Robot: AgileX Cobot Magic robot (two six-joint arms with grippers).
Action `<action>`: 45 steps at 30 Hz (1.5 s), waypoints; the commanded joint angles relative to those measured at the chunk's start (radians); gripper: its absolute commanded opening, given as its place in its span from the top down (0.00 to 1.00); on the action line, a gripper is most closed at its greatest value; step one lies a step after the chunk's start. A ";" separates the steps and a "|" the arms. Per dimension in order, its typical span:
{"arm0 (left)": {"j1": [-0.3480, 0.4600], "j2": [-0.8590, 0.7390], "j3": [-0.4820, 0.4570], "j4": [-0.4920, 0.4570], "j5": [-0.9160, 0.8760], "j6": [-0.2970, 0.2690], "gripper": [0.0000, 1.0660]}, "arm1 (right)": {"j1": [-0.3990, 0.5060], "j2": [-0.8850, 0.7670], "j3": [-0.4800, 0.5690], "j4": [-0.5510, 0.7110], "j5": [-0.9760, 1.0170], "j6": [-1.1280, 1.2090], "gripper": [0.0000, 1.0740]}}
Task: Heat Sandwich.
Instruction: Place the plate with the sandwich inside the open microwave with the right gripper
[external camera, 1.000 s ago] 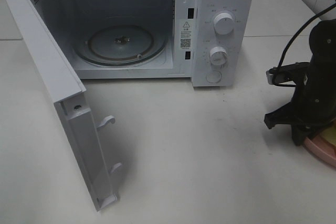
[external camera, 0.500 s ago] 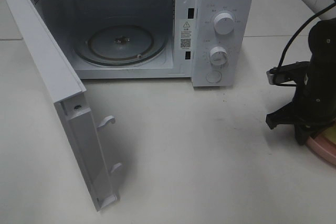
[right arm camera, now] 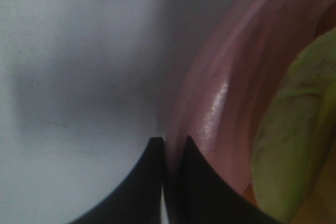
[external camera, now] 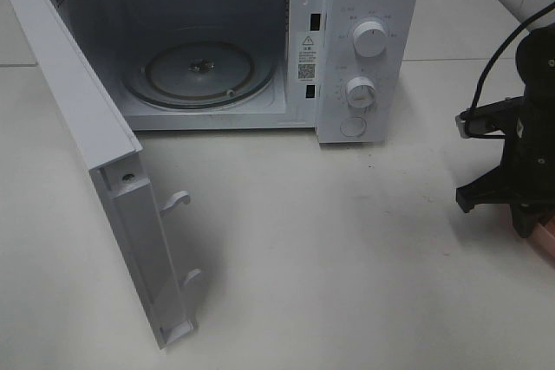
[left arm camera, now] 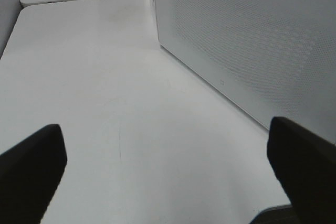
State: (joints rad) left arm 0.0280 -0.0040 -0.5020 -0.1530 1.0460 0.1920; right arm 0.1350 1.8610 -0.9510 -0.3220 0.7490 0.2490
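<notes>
The microwave (external camera: 364, 6) is positioned along the far edge of the desk (external camera: 347, 257), with its door (external camera: 87, 136) swung fully open toward the left edge and the glass turntable (external camera: 195, 71) exposed inside the cavity. The right arm (external camera: 529, 145) is located at the right edge of the desk, about midway between the far and near edges. In the right wrist view, the right gripper (right arm camera: 169, 145) is seen at the rim of the pink plate (right arm camera: 210, 103). Its jaws are clenched almost together, one tip lying over the desk outside the rim and the other over the plate's inner slope, so that the rim is grasped in the narrow slit between them. The sandwich (right arm camera: 294, 140) is carried on this plate at the right edge of the desk; only part of its pale yellow-green filling is shown, clear of the jaws. In the left wrist view, the left gripper (left arm camera: 168, 153) is held above bare desk with its jaws released and spread wide apart, nothing being held between them. A white perforated panel (left arm camera: 252, 40) is seen beside it.
</notes>
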 commanded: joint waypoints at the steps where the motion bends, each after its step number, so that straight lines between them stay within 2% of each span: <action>1: -0.004 -0.027 0.003 -0.005 -0.011 0.003 0.05 | 0.009 -0.020 0.004 -0.014 0.045 0.035 1.00; 22: -0.004 -0.027 0.003 -0.005 -0.011 0.003 0.05 | 0.147 -0.092 0.004 -0.086 0.223 0.071 1.00; 32: -0.004 -0.027 0.003 -0.005 -0.011 0.003 0.05 | 0.277 -0.102 0.004 -0.087 0.284 0.096 1.00; 45: -0.004 -0.027 0.003 -0.005 -0.011 0.003 0.05 | 0.450 -0.218 0.041 -0.086 0.340 0.164 1.00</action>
State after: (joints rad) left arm 0.0280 -0.0040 -0.5020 -0.1530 1.0460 0.1920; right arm 0.5540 1.6700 -0.9230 -0.3830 1.0540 0.3940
